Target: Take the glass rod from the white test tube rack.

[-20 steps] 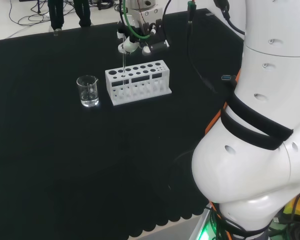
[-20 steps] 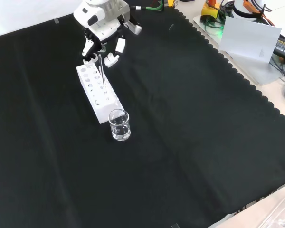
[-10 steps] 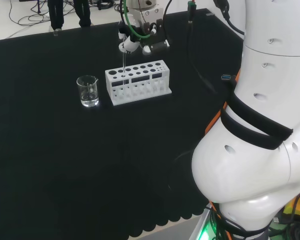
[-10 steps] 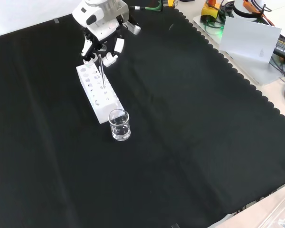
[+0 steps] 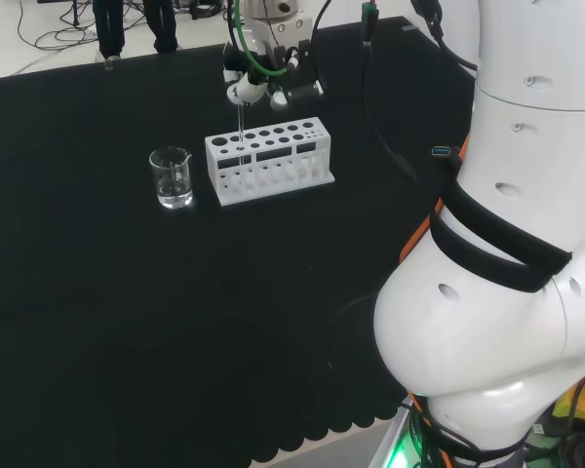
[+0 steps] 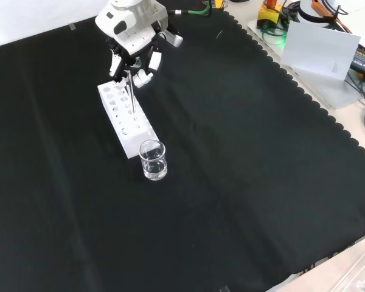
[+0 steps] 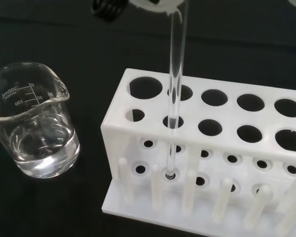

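The white test tube rack [image 5: 269,160] stands on the black cloth, with a clear glass rod [image 5: 241,125] upright in a hole near its left end in the head view. My hand [image 5: 264,82] hangs just above the rack with its fingers curled round the rod's top. The front view shows the hand [image 6: 134,56] over the far end of the rack [image 6: 125,117], with the rod [image 6: 130,92] running down from it. Seen from the wrist, the rod [image 7: 176,74] passes through the rack [image 7: 226,148], its lower end in a base hole. A blurred white part of the hand [image 7: 153,3] meets the rod's top.
A small glass beaker [image 5: 172,176] holding some clear liquid stands just left of the rack in the head view, and nearer than the rack in the front view as the beaker [image 6: 152,160]. The arm's big white links [image 5: 507,253] take up the head view's right.
The hand has shifted slightly sideways with the rod's top in its fingers. The rod still stands in the rack, and rack and beaker have not moved.
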